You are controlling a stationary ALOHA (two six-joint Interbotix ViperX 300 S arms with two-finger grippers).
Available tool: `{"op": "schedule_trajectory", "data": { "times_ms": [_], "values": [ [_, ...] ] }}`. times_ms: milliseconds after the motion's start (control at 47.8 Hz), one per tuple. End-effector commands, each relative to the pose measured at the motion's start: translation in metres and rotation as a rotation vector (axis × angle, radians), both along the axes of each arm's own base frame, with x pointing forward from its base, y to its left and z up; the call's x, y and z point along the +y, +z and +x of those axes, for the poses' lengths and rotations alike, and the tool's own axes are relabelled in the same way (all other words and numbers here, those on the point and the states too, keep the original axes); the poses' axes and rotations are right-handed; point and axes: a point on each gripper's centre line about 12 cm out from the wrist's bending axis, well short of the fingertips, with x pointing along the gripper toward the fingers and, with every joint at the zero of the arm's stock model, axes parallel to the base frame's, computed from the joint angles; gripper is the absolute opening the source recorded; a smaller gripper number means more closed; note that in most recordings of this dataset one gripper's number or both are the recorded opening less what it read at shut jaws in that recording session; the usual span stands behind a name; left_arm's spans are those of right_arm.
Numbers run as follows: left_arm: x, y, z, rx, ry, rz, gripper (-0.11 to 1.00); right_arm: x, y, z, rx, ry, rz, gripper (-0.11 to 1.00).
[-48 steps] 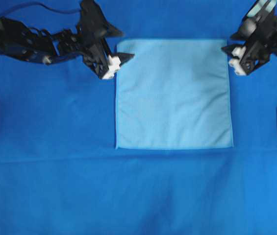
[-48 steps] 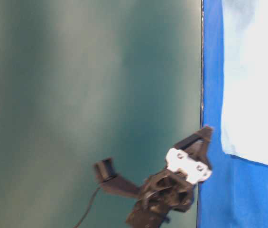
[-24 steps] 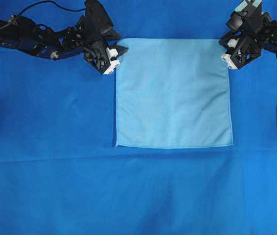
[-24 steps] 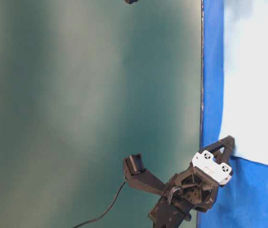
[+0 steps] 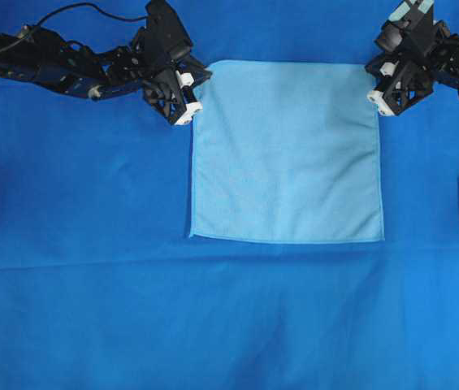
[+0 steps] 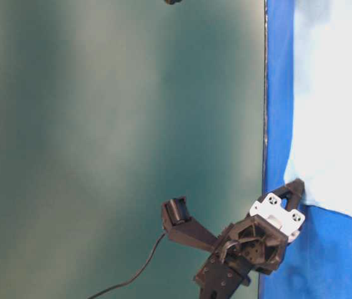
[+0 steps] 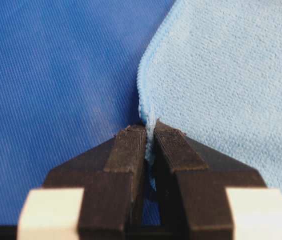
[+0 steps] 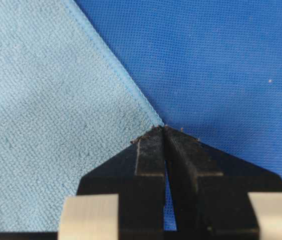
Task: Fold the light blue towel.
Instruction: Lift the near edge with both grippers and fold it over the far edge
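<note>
Cloth this thin will be light, limp and quick to sag, so the corners are the sensible places to hold it. The light blue towel (image 5: 286,153) lies spread nearly flat on the blue table covering (image 5: 91,309), toward its far edge. At the towel's far-left corner the left gripper (image 7: 149,131) has its jaws pinched together on the hem, which bunches up between them. At the far-right corner the right gripper (image 8: 163,131) is likewise clamped on the corner tip.
</note>
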Motion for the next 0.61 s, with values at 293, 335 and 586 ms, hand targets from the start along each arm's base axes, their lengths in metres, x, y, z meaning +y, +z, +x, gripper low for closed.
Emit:
{"op": "schedule_trajectory", "data": {
  "times_ms": [293, 335, 586],
  "values": [
    [-0.001, 0.034, 0.001, -0.05, -0.007, 0.027, 0.01, 0.003, 0.031, -0.003, -0.046, -0.001, -0.052, 0.01],
    [-0.002, 0.035, 0.002, -0.053, -0.01, 0.028, 0.01, 0.004, 0.031, -0.002, -0.044, 0.003, -0.05, 0.01],
    [-0.022, 0.035, 0.007, -0.049, -0.059, 0.025, 0.01, 0.021, 0.033, 0.002, -0.026, 0.042, -0.018, 0.01]
  ]
}}
